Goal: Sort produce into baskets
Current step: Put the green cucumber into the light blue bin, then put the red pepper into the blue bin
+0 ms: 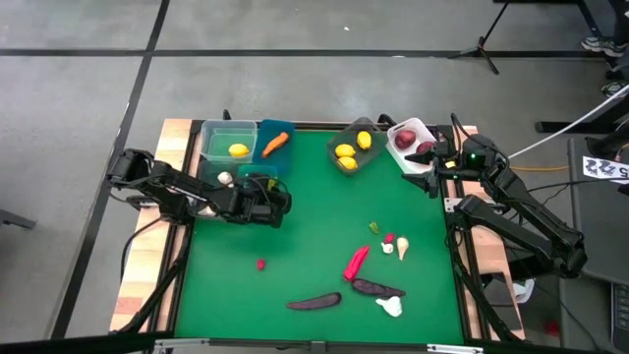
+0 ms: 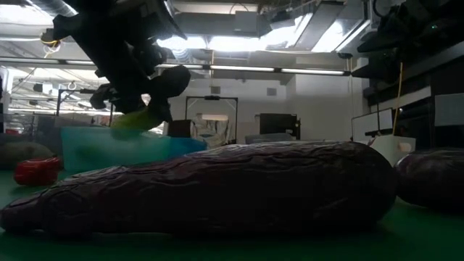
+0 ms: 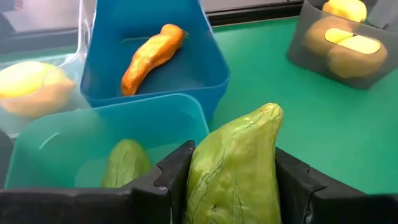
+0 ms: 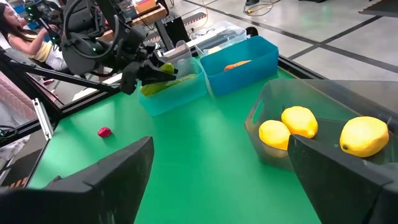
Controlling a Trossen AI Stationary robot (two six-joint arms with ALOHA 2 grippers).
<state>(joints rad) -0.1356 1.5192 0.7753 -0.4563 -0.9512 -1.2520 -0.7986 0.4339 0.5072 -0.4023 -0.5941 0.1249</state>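
A green-topped table (image 1: pixel 295 226) holds six small plastic tubs toward its far edge and loose toy produce near its front. The left gripper (image 3: pixel 233 180) clenches a pale green toy cucumber (image 3: pixel 239 168) between its dark fingers, holding it above the near rim of the teal translucent tub (image 3: pixel 93 134), where a second green cucumber (image 3: pixel 124 163) already lies. Just behind the teal tub stands the blue tub (image 3: pixel 205 68) with an orange carrot (image 3: pixel 149 56) inside, and beside that the clear green tub (image 1: pixel 212 131) with a yellow lemon (image 1: pixel 238 150). A white garlic bulb (image 1: pixel 225 178) sits next to the left arm, close to the teal tub.

The right gripper (image 4: pixel 217 168) hangs with its fingers spread wide and empty, over the table's far right corner near the grey translucent tub (image 4: pixel 273 106), which holds three yellow lemons (image 4: pixel 300 121). The white tub (image 1: pixel 421 126) beside it contains dark red pieces.

Loose on the table lie a small red piece (image 1: pixel 260 264), a red-pink pepper (image 1: pixel 355 262), two dark purple eggplants (image 1: pixel 314 301), white garlic bulbs (image 1: pixel 390 306) and a small green piece (image 1: pixel 373 227). From table height, one eggplant fills the foreground and blocks most of the table behind it.
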